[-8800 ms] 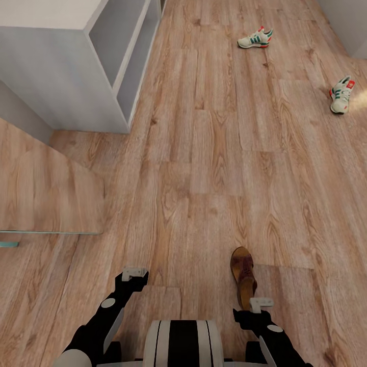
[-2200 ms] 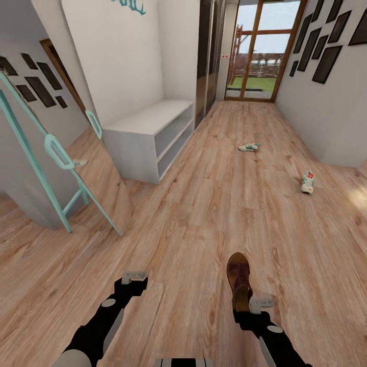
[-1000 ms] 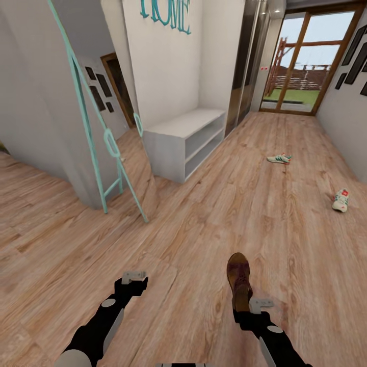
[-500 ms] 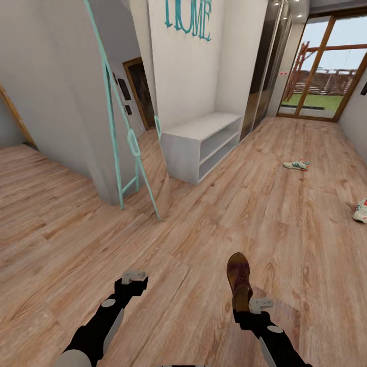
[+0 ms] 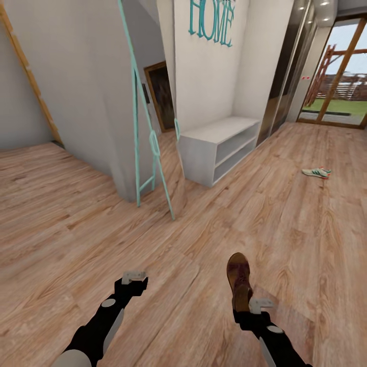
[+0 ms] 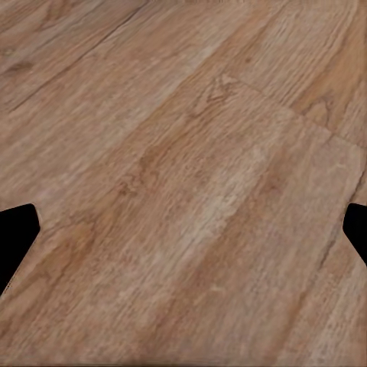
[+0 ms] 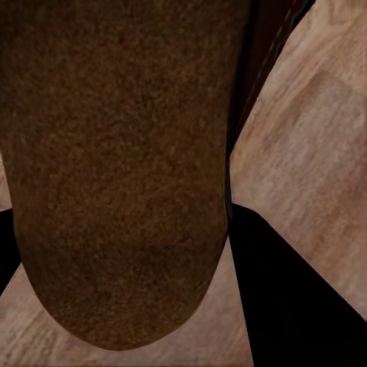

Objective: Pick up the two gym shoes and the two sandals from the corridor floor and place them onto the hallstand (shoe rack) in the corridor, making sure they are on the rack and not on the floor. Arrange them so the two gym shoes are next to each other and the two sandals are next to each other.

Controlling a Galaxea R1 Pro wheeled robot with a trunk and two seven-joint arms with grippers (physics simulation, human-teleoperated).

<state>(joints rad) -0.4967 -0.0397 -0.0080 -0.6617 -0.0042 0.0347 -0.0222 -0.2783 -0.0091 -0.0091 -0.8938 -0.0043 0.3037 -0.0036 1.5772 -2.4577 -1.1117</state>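
A: What does the head view show?

B: The right gripper (image 5: 253, 305) is clamped on the heel end of a dark reddish-brown leather sandal (image 5: 239, 281), which points forward above the warm brown wood-plank corridor floor (image 5: 76, 229). The left gripper (image 5: 133, 278) hangs over bare floor with nothing in it. From this view I cannot tell how far its fingers are apart.

A: And further away?

B: One white lace-up gym shoe with green stripes (image 5: 316, 173) lies on the floor at the far right, well apart from the robot. A low light grey bench with two open tiers (image 5: 219, 148) stands against the white wall under turquoise letters "HOME" (image 5: 211, 20). Both of its open compartments look empty. A tall mirror with a turquoise frame (image 5: 148, 127) leans on the wall corner just beside it. A glass door with a wooden frame (image 5: 341, 66) closes the corridor.

A: The left wrist view?

B: Only floor planks lie between two dark fingertips (image 6: 17, 233), which stand wide apart at opposite edges, so this hand is spread.

A: The right wrist view?

B: The sandal's brown footbed (image 7: 115, 168) sits very close to the camera, and a black finger (image 7: 290, 298) is beside it, touching its edge.
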